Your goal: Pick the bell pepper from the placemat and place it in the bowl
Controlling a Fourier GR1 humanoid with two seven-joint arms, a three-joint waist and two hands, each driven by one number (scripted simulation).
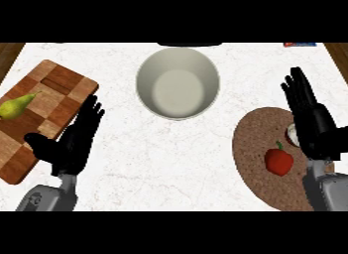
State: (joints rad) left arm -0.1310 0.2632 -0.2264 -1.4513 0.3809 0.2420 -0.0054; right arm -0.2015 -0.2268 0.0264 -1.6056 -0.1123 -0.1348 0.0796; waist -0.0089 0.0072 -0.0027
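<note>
Okay, red bell pepper sits on the round brown placemat at right, just left of my right robot hand, fingers straight, holding nothing. Empty bowl far centre. My left robot hand open beside the cutting board with pear.

Red bell pepper lies on brown placemat, right; right hand open just beside it; empty bowl top centre; left hand open by chequered board bearing pear
</note>
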